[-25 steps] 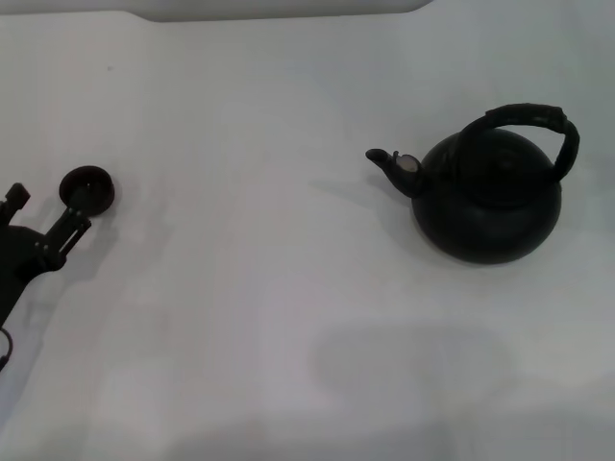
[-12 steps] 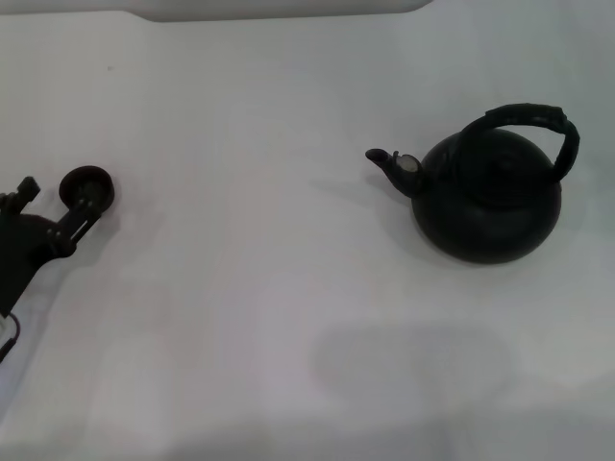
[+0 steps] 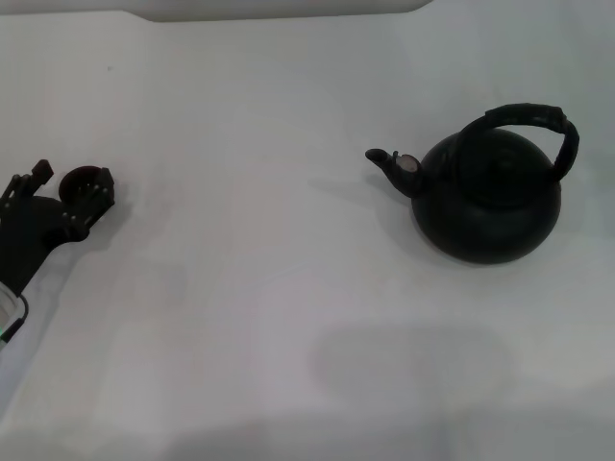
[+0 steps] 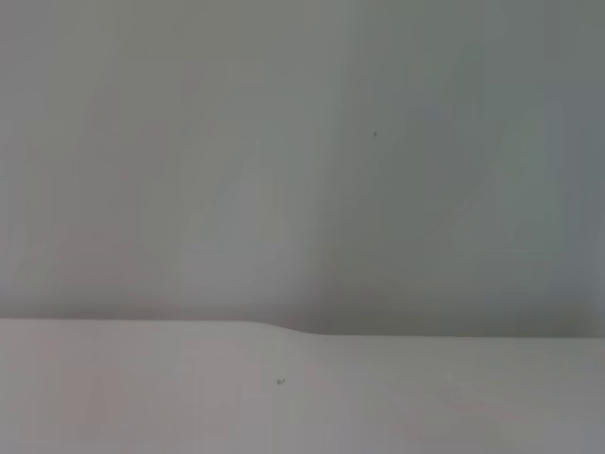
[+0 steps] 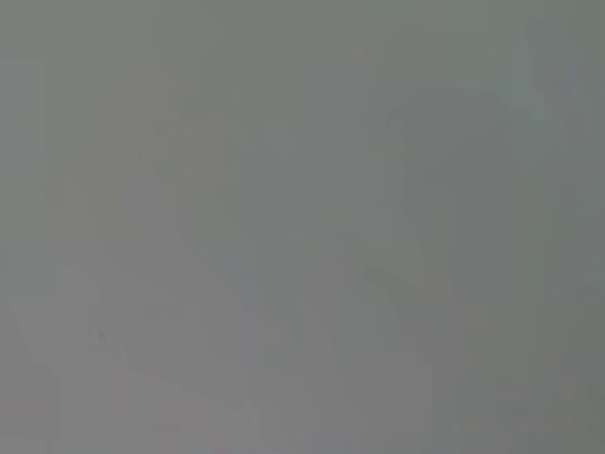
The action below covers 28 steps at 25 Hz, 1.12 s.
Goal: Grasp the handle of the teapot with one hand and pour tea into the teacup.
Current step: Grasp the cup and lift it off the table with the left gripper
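We are reading the head view from the near edge outward: the table (image 3: 288, 384) is lying bare in front of us, and the first thing we are meeting is our left gripper (image 3: 69, 187) at the left side, reaching in from the near-left corner. Its two fingers are standing apart, one overlapping the teacup (image 3: 84, 184) in the view and the other off to its left, so the cup is not yet sitting between them. Farther back and well off to the right, the teapot (image 3: 490, 202) is standing upright on the table, its spout pointing left toward the cup side, its handle (image 3: 538, 120) arching over the top and running roughly left to right. The right gripper is not showing in any view, and both wrist views are giving us only blank surface. We are noting the relation that matters: the handle is lying on the right half of the table, well apart from the left gripper and the cup, so we are judging the right arm the nearer one for the grasp, coming down across the arch of the handle. Cup and pot are being far apart, so one must be travelling before any pour.
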{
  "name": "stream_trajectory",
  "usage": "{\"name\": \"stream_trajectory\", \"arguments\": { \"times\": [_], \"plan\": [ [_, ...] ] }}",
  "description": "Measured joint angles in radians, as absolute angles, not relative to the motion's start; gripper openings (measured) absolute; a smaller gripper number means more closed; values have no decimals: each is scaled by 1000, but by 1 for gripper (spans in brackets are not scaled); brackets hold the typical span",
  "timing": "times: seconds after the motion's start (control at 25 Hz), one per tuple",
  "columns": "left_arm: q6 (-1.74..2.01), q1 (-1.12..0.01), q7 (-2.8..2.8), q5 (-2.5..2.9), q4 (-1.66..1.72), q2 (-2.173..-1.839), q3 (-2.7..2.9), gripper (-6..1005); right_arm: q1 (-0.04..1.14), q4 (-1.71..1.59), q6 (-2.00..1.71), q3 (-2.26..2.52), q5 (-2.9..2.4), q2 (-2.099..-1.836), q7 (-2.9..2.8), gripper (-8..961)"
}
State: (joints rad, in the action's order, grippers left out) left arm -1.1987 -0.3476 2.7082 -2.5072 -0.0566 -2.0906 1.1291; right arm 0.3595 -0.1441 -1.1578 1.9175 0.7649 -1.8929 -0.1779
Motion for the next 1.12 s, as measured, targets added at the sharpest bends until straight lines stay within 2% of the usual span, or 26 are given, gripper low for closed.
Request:
{"name": "stream_trajectory", "arguments": {
  "times": [1.12],
  "plan": [
    [-1114,-370,2708,-2482,-62,-2094,1137,862,373,-144,-1174,1917,764,-1884,-176,866]
  ]
}}
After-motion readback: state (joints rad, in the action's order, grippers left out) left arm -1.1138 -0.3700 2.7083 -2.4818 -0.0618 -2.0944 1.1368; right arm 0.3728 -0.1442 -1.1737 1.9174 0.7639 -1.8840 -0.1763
